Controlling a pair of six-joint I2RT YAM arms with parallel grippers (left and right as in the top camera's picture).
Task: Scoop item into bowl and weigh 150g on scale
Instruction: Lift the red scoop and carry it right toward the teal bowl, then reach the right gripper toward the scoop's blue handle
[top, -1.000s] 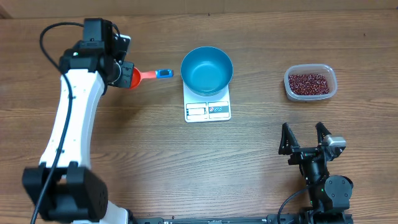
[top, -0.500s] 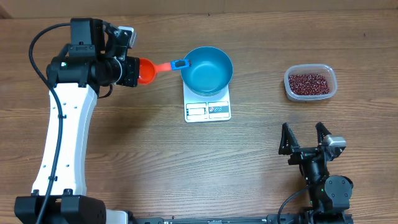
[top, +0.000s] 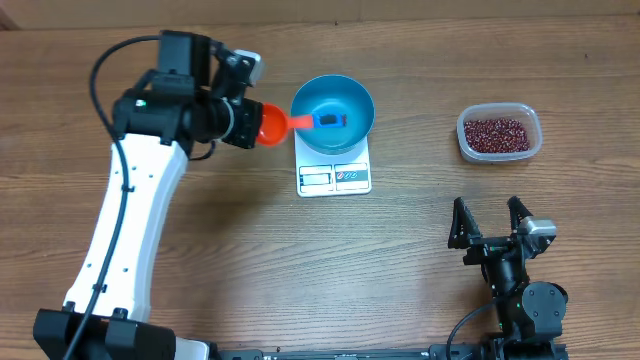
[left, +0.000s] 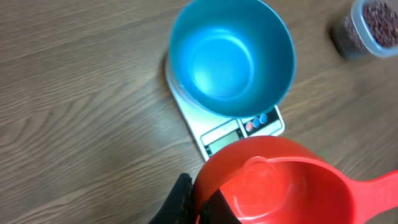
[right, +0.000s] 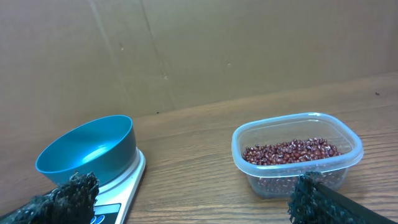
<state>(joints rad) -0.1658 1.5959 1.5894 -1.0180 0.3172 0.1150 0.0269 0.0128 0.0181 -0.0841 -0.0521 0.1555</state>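
Note:
The blue bowl stands empty on the white scale. The item, dark red beans, lies in a clear tub at the right. My left gripper is shut on the rim of an empty orange-red scoop, just left of the bowl. The scoop's handle, with its blue end, reaches over the bowl. My right gripper stands open near the front edge, below the tub, with nothing between its fingers.
The left arm's white links stretch from the front left corner up toward the scale. A cardboard wall stands behind the table. Bare wood lies between the scale and the tub.
My left arm has swung right with the scoop, from well left of the scale until the handle hangs over the bowl. The right arm has not moved.

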